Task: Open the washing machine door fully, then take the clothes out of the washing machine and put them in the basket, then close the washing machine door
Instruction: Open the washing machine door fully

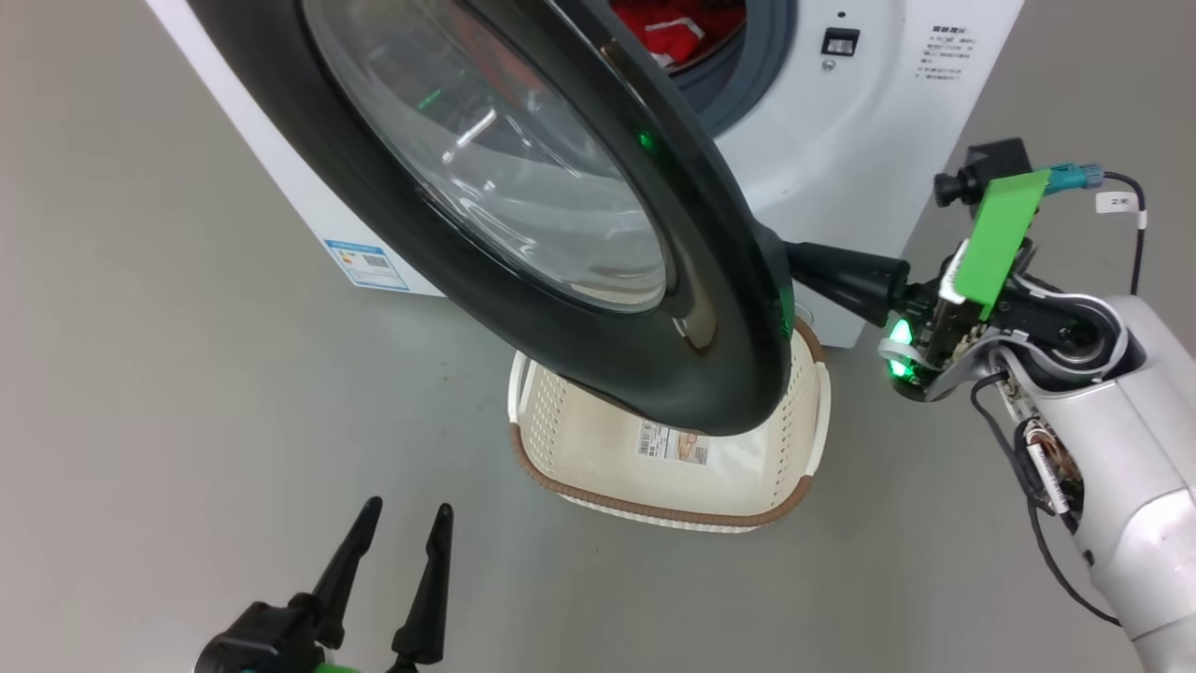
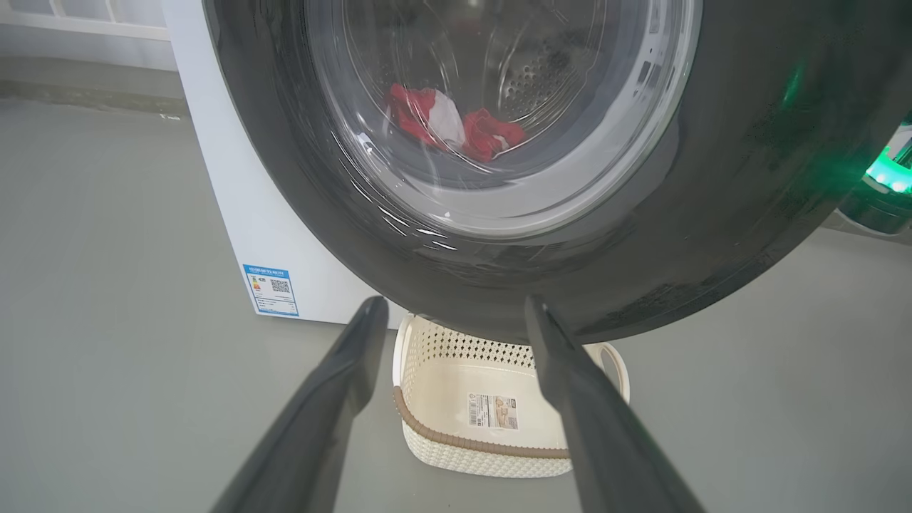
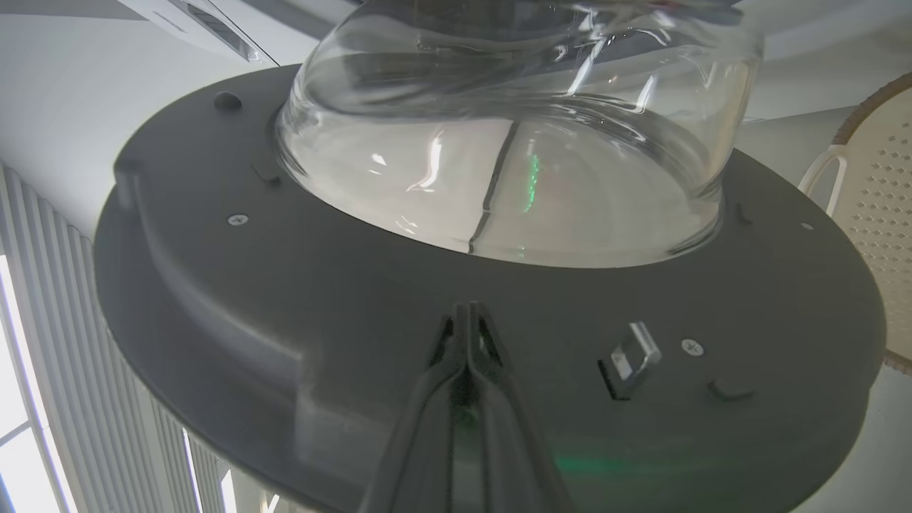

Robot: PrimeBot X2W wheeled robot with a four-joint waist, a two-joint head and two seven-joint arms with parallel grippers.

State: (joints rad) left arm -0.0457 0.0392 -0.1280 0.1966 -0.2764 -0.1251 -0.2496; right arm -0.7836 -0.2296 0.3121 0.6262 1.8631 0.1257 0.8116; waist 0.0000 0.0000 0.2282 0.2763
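While hanging low at the near left, left gripper (image 1: 409, 507): fingers spread wide apart, pointing far, gripping nothing, touching nothing. To its right and somewhat farther, basket (image 1: 547, 425) upright on the floor, well apart from those fingers, paper label showing on its base. Over the basket's far part, door (image 1: 635, 365) standing partly open, black rim tilted out toward the near side, free edge on the right, glass bowl bulging back toward the washer (image 1: 841, 140). From the left wrist, basket framed between the two spread fingers, door rim above it. Farther still, clothes (image 1: 673, 33) inside the drum, red with white, seen past the door's right edge and through the glass bowl; well apart from both grippers. At the right, right gripper (image 3: 467, 311) reaching leftward behind the door's free edge, fingers pressed together, holding nothing, tips against the dark inner face of the door just below the glass bowl, small metal latch (image 3: 630, 360) close beside them. Basket below and left of that gripper, apart from it.
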